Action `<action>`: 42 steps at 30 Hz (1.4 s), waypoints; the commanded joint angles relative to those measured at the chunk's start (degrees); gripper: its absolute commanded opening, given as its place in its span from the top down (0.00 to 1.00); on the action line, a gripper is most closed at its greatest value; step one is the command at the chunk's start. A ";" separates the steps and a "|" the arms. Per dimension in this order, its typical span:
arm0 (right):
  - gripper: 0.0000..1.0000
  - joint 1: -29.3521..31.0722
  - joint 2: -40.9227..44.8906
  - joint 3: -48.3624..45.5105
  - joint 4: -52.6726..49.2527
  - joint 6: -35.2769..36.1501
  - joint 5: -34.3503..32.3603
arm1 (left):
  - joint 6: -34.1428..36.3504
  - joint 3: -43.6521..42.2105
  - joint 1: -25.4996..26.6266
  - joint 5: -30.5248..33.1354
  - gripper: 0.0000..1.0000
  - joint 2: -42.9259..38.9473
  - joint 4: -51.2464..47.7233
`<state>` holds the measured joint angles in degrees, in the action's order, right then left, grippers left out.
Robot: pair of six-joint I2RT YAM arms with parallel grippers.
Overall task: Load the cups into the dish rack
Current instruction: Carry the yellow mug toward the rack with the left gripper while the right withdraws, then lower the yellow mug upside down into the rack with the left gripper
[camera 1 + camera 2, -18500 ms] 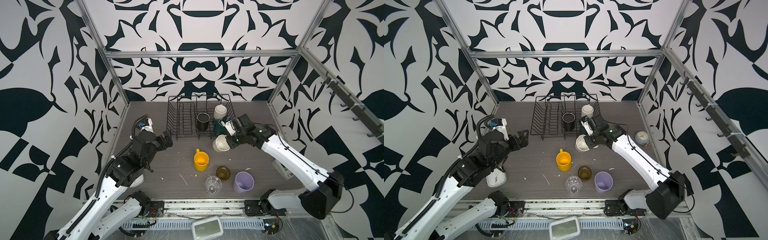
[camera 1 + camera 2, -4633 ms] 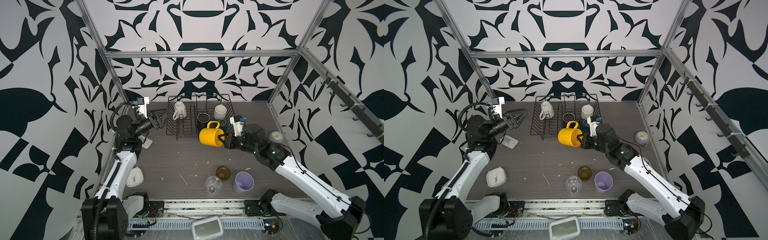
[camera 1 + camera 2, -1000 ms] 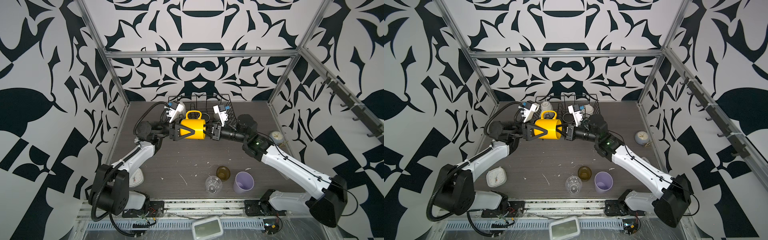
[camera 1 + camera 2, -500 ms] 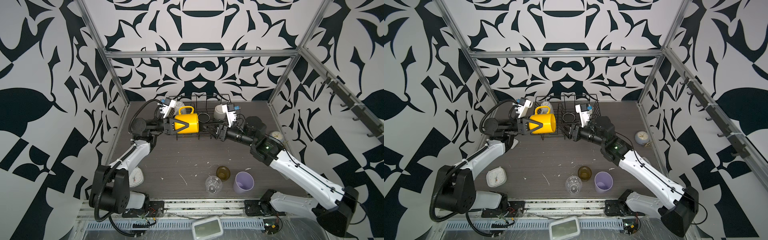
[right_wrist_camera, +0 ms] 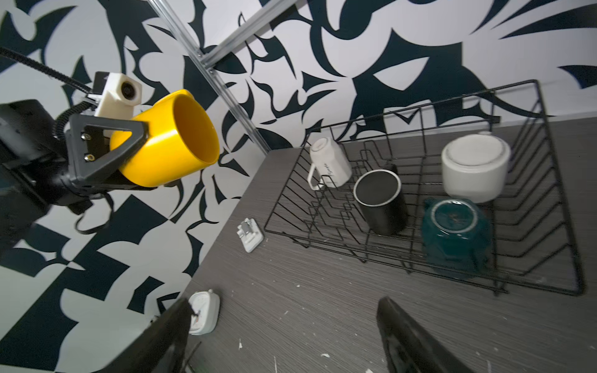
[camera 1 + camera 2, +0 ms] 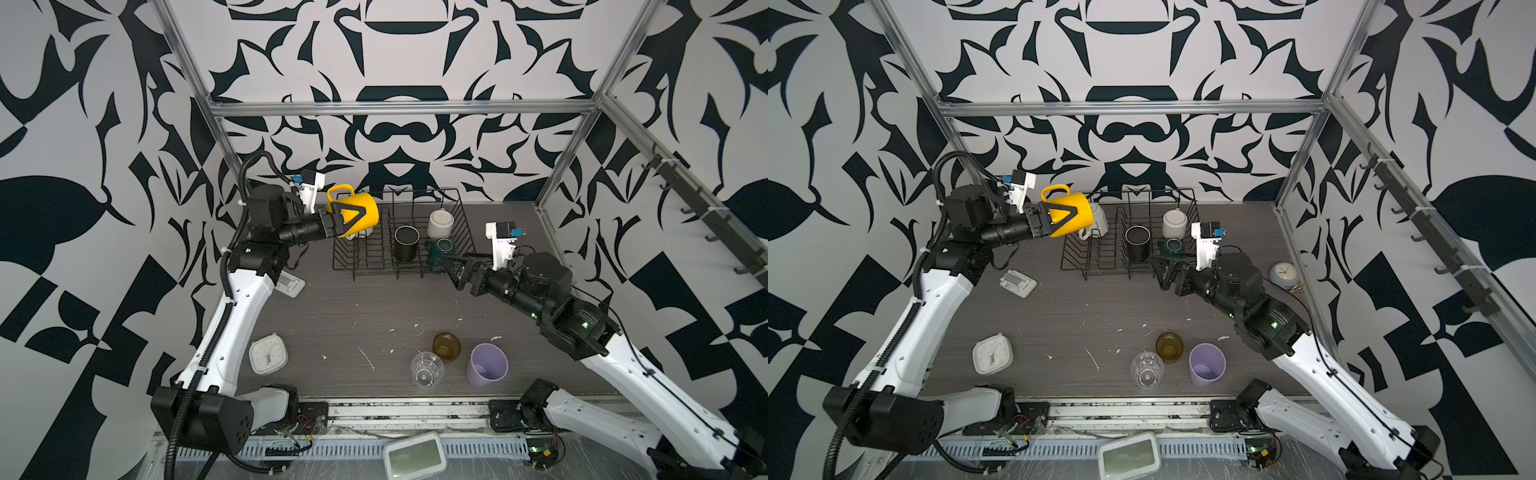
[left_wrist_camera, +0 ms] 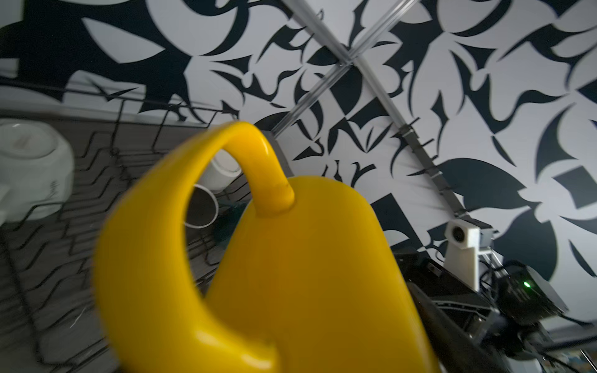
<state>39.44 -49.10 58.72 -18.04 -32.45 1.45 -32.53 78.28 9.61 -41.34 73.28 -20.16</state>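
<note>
Writing: you get one dark script line on the faceted white mug [image 5: 329,164], too small to read.
Yellow mug [image 6: 365,210]: glossy and smooth. It lies sideways in the air at the rack's left end, handle up and mouth facing the rack.
Left end effector [image 6: 352,216]: your fingers are clamped on the yellow mug's wall.
Right end effector [image 5: 284,339]: fingers spread wide with nothing between them, raised by the rack's near right corner.
Dish rack [image 6: 374,257]: black wire, rectangular, at the far side. It holds the faceted mug tilted on the dividers, a matte black mug [image 6: 405,243] upright, and a round white mug [image 6: 440,224] and a teal mug [image 6: 442,249] both bottom-up.
Tabletop [image 6: 353,311]: grey wood grain with white flecks. An amber glass [image 6: 446,345], a clear glass [image 6: 424,370] and a lilac tumbler [image 6: 486,365] stand close together near the front.
Around: a white square clock [image 6: 268,353] lies front left, and a round pale-blue clock [image 6: 1283,272] sits by the right wall.
</note>
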 commanded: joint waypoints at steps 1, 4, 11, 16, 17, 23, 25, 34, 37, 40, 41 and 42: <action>0.08 -0.21 1.47 -0.35 -3.35 1.84 -4.52 | 2.78 2.70 -0.03 10.38 1.00 3.48 -13.99; 0.08 -0.23 2.37 -0.27 -5.14 2.50 -5.20 | 0.75 4.71 0.48 15.21 1.00 5.17 -16.05; 0.08 -0.33 3.91 -0.71 -8.37 4.24 -6.90 | -1.99 10.42 3.02 27.27 1.00 9.54 -21.48; 0.08 -0.33 5.12 -1.06 -10.10 6.45 -7.81 | -5.70 12.19 3.82 30.11 1.00 13.40 -21.72; 0.08 -0.34 5.31 -0.98 -10.60 6.89 -8.09 | -6.15 12.75 4.33 31.38 1.00 14.25 -21.93; 0.05 -0.35 6.34 -1.32 -12.39 10.15 -8.85 | -9.10 15.24 7.34 35.81 1.00 18.70 -21.40; 0.04 -0.39 5.98 -1.11 -13.43 11.27 -8.33 | -10.03 16.07 8.01 36.99 1.00 20.07 -21.40; 0.04 -0.42 4.19 -1.45 -16.21 13.88 -6.60 | -12.15 20.79 11.02 42.23 1.00 28.87 -22.18; 0.04 -0.40 4.52 -2.56 -16.50 13.96 -6.47 | -12.42 22.11 11.64 43.60 1.00 31.27 -22.21; 0.04 -0.42 4.63 -3.56 -16.42 13.97 -6.50 | -12.64 23.65 11.97 44.60 1.00 33.46 -22.81; 0.04 -0.40 4.61 -3.85 -16.37 13.92 -6.48 | -12.73 23.97 12.06 45.01 1.00 34.11 -23.06; 0.04 -0.42 4.63 -4.11 -16.26 13.90 -6.48 | -12.80 24.26 12.06 45.35 1.00 34.65 -23.16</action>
<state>39.29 -45.06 54.92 -35.05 -19.29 -5.15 -44.38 99.33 21.43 1.48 107.53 -42.50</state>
